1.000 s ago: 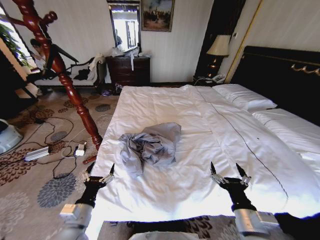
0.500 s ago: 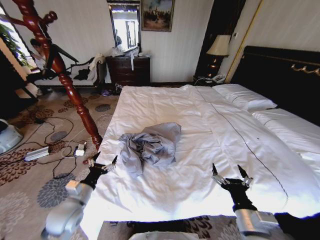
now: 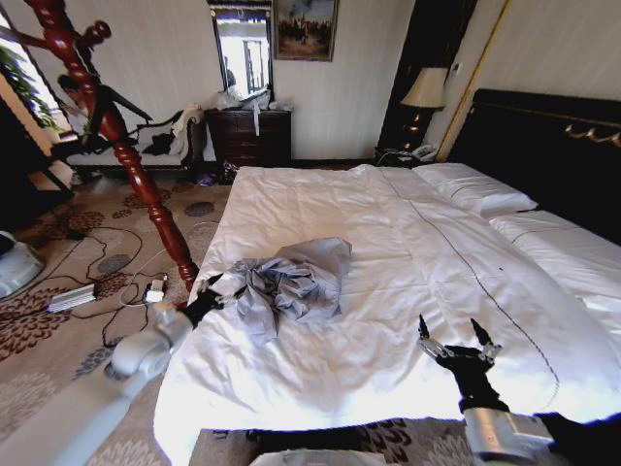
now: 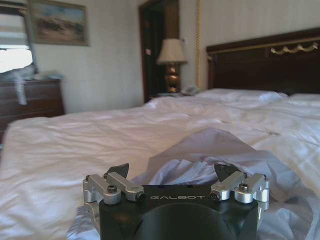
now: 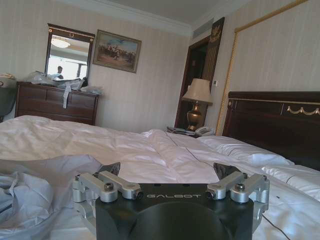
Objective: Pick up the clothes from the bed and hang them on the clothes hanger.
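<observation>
At nine o'clock of the crumpled clothes (image 3: pixel 291 282) on the bed (image 3: pixel 408 252), the left end effector (image 3: pixel 211 294) gapes wide; thin, limp fabric, best pinched at a raised fold.

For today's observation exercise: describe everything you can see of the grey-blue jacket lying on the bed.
The jacket is a thin, light grey-blue garment that looks like soft, lightweight cloth. It lies crumpled in a loose heap, folds bunched at one end and a flatter panel at the other, on the white bed near its left edge. The left gripper, fingers open, is at the heap's edge; contact cannot be told.
</observation>
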Tool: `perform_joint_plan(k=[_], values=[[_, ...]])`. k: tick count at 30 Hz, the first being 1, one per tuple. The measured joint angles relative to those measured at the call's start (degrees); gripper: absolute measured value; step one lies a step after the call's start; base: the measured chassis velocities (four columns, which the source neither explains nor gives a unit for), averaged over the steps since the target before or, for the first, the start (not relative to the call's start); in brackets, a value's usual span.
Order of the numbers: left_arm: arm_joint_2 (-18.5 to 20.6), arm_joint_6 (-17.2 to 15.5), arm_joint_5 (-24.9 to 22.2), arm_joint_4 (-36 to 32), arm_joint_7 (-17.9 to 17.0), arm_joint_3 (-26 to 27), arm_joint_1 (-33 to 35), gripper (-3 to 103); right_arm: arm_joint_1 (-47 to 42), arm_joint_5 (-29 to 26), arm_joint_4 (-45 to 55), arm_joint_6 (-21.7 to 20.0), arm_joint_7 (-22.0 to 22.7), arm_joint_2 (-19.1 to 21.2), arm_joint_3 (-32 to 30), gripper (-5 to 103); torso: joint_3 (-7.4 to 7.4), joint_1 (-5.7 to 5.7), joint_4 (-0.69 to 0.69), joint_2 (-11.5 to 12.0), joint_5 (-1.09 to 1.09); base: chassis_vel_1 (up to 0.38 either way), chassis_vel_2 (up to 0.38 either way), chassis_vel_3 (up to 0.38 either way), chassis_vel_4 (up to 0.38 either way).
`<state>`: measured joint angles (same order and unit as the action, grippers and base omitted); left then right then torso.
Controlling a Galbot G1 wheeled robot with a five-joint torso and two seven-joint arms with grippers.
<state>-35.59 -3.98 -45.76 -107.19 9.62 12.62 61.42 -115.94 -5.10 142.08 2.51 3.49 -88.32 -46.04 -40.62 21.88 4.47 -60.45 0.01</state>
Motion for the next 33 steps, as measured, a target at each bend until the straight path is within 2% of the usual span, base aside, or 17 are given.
perform_joint_plan(k=[1,2,4,6,7,9,11,12,14,16,17,19,22,23,27,33], values=[[0.31,-0.05,-0.48,1.39,0.70,-2.78,-2.95,96,-0.21,0.23,0.21,0.16,0.04,-0.28,-0.12,100,0.00,0.00,0.01,0.00,-0.02,0.000,0.000,0.000,0.000],[0.31,-0.05,-0.48,1.39,0.70,-2.78,-2.95,96,-0.21,0.23,0.21,0.16,0.04,-0.28,-0.12,100,0.00,0.00,0.01,0.00,-0.02,0.000,0.000,0.000,0.000],[0.57,-0.10,-0.98,3.38,1.43,-6.71,-7.25,96,-0.42,0.35,0.51,0.27,0.07,-0.57,-0.30,100,0.00,0.00,-0.01,0.00,-0.02,0.000,0.000,0.000,0.000],[0.54,0.02,-1.13,7.86,3.37,-14.65,-16.09,96,-0.56,0.43,0.98,0.34,0.12,-1.01,-0.69,100,0.00,0.00,0.01,0.00,-0.01,0.000,0.000,0.000,0.000],[0.54,0.02,-1.13,7.86,3.37,-14.65,-16.09,96,-0.56,0.43,0.98,0.34,0.12,-1.01,-0.69,100,0.00,0.00,0.01,0.00,-0.01,0.000,0.000,0.000,0.000],[0.03,0.31,-1.13,10.52,4.36,-19.21,-20.84,96,-0.60,0.52,1.13,0.35,0.15,-1.31,-0.78,100,0.00,0.00,0.00,0.00,-0.01,0.000,0.000,0.000,0.000],[-1.37,0.81,-1.17,13.98,5.26,-26.04,-26.41,95,-0.84,0.77,1.18,0.42,0.19,-1.74,-0.80,100,0.00,0.00,0.00,0.00,-0.01,0.000,0.000,0.000,0.000],[-1.37,0.81,-1.17,13.98,5.26,-26.04,-26.41,95,-0.84,0.77,1.18,0.42,0.19,-1.74,-0.80,100,0.00,0.00,0.00,0.00,-0.01,0.000,0.000,0.000,0.000],[-2.86,0.99,-1.19,16.46,5.70,-30.44,-30.17,92,-1.02,0.98,1.20,0.50,0.20,-1.94,-0.80,100,0.00,0.00,-0.01,0.00,-0.02,0.000,0.000,0.000,0.000],[-5.58,1.24,-1.26,19.65,5.91,-35.32,-35.22,94,-1.23,1.22,1.20,0.60,0.24,-2.16,-0.81,100,0.00,0.01,0.00,0.00,-0.01,0.000,0.000,0.000,0.000],[-5.58,1.24,-1.26,19.65,5.91,-35.32,-35.22,94,-1.23,1.22,1.20,0.60,0.24,-2.16,-0.81,100,0.00,0.01,0.00,0.00,-0.01,0.000,0.000,0.000,0.000],[-8.07,1.27,-1.46,21.78,5.92,-37.99,-38.54,98,-1.30,1.33,1.20,0.66,0.27,-2.32,-0.89,100,0.00,0.00,0.01,0.00,0.00,0.000,0.000,0.000,0.000],[-12.21,1.14,-1.59,24.74,5.68,-40.51,-42.04,94,-1.43,1.45,1.20,0.75,0.34,-2.52,-1.01,100,0.01,0.00,0.02,0.00,0.00,0.000,0.000,0.000,0.000],[-12.21,1.14,-1.59,24.74,5.68,-40.51,-42.04,94,-1.43,1.45,1.20,0.75,0.34,-2.52,-1.01,100,0.01,0.00,0.02,0.00,0.00,0.000,0.000,0.000,0.000],[-16.49,0.81,-2.34,29.62,4.82,-42.39,-44.11,93,-1.51,1.60,1.20,0.76,0.39,-2.86,-1.02,100,0.00,0.00,0.01,0.00,0.00,0.000,0.000,0.000,0.000],[-18.19,0.79,-2.83,32.72,4.46,-43.29,-44.64,89,-1.72,1.70,1.20,0.76,0.40,-2.91,-1.00,100,0.01,0.00,0.00,0.00,-0.01,0.000,0.000,0.000,0.000]])
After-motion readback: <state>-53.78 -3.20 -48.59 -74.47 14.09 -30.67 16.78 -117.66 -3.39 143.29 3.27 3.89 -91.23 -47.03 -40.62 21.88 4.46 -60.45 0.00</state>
